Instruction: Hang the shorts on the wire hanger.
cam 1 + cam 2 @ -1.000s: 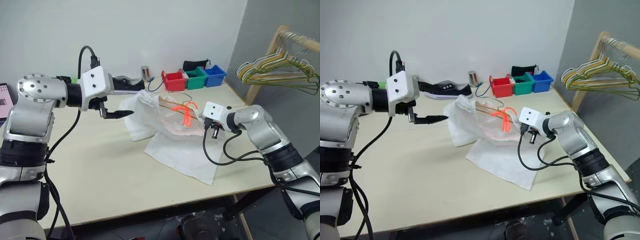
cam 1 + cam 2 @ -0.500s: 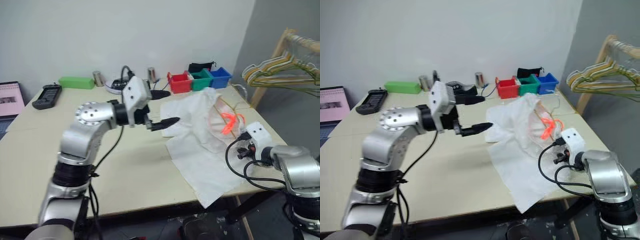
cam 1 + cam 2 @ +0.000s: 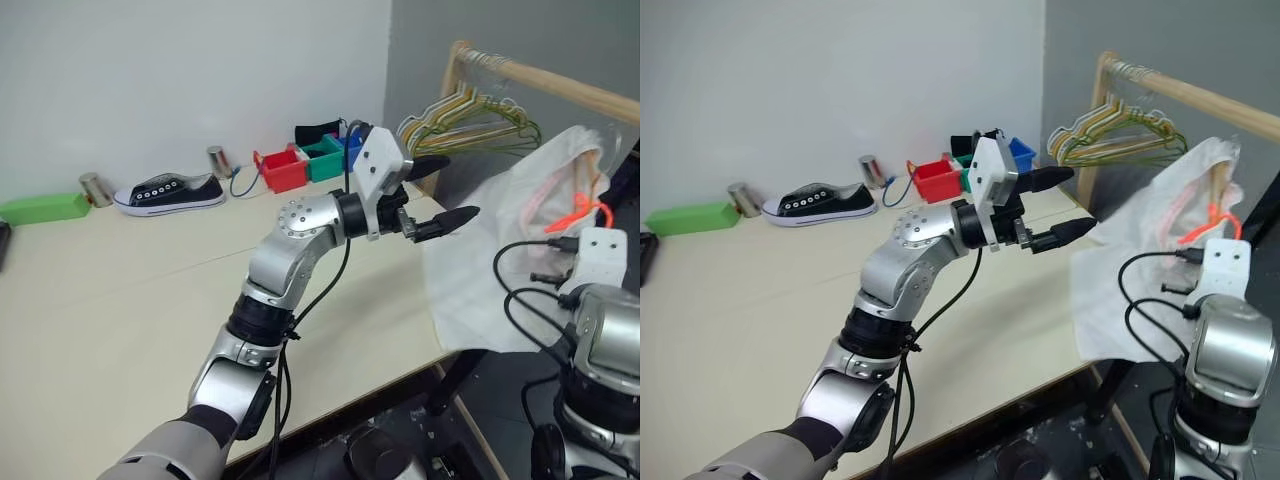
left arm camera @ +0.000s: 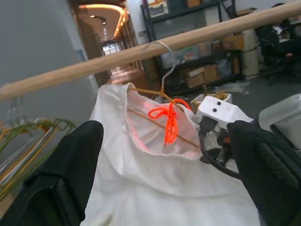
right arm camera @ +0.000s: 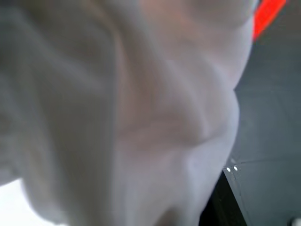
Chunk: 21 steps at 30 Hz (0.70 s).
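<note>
At frame right I see the shorts [image 3: 505, 245] hang under the wooden rail [image 3: 560, 88], blocking passage; the bunch of hangers [image 3: 470, 125] crowds the rail's left end; the table [image 3: 130, 290] at left is open.

The shorts [image 4: 141, 179] are white with an orange-red drawstring [image 4: 167, 117], on a yellow-orange wire hanger [image 4: 155, 94]. At upper left of the head view, a black sneaker [image 3: 168, 192] with white sole; beside it red [image 3: 281, 170], green [image 3: 322, 157] and blue [image 3: 1021, 152] bins.

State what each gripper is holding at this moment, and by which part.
The left gripper is open and holds nothing. The right gripper is shut, and the shorts on the wire hanger hang beside it; the exact place of its hold cannot be told.
</note>
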Each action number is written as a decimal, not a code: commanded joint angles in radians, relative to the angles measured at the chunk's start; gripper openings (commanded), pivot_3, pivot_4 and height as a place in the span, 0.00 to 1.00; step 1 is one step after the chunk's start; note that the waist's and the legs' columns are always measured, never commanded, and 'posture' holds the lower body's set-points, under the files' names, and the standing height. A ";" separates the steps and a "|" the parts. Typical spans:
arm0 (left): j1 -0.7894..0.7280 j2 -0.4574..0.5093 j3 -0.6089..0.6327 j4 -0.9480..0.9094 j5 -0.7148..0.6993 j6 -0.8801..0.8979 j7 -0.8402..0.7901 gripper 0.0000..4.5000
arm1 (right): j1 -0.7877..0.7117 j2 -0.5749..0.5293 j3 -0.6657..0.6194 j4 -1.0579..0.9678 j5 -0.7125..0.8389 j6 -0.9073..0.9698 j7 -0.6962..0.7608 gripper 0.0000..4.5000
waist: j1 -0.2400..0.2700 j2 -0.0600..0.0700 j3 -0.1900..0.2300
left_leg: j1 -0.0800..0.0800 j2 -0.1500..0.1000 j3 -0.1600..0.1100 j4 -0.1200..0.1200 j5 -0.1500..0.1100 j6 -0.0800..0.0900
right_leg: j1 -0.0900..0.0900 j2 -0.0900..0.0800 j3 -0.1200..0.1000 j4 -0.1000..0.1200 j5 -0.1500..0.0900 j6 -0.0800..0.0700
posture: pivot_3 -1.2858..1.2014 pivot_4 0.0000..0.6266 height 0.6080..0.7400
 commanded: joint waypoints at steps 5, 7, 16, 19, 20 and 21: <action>-0.030 -0.010 0.004 -0.019 0.015 -0.034 0.029 1.00 | -0.197 -0.074 -0.100 0.203 0.063 -0.100 -0.043 0.00 | -0.028 0.000 0.000 | 0.004 0.000 0.001 -0.008 0.000 0.000 | 0.001 -0.001 0.000 0.000 -0.002 0.004 | 0.31 0.00 1.00; -0.025 -0.007 0.004 -0.029 0.017 -0.029 0.034 1.00 | -0.240 -0.071 -0.137 0.262 0.080 -0.105 -0.048 0.00 | -0.031 0.000 0.000 | 0.005 0.000 0.001 -0.009 0.000 0.000 | 0.001 0.000 0.000 0.000 -0.002 0.003 | 0.32 0.00 1.00; -0.004 0.020 0.001 -0.062 0.028 -0.013 0.060 1.00 | -0.366 -0.048 -0.263 0.399 0.151 0.015 -0.058 0.00 | -0.023 0.000 0.000 | 0.012 -0.001 0.001 -0.009 0.000 0.000 | 0.008 -0.001 0.000 0.000 -0.003 0.003 | 0.33 0.01 1.00; -0.003 0.023 0.003 -0.065 0.028 -0.013 0.069 1.00 | -0.377 -0.062 -0.270 0.420 0.162 0.020 -0.065 0.00 | -0.014 0.000 0.000 | 0.012 -0.001 0.001 -0.010 0.000 0.000 | 0.008 -0.001 0.000 0.000 -0.003 0.003 | 0.33 0.02 1.00; -0.003 0.022 0.003 -0.065 0.028 -0.012 0.072 1.00 | -0.378 -0.068 -0.268 0.423 0.164 0.020 -0.067 0.00 | -0.012 0.000 0.000 | 0.012 -0.001 0.001 -0.010 0.000 0.000 | 0.008 -0.001 0.000 0.000 -0.003 0.003 | 0.33 0.02 1.00; -0.002 0.022 0.003 -0.066 0.028 -0.012 0.074 1.00 | -0.377 -0.073 -0.265 0.427 0.166 0.019 -0.068 0.00 | -0.010 0.000 0.000 | 0.012 -0.001 0.001 -0.010 0.000 0.000 | 0.008 -0.001 0.000 0.000 -0.003 0.002 | 0.33 0.02 1.00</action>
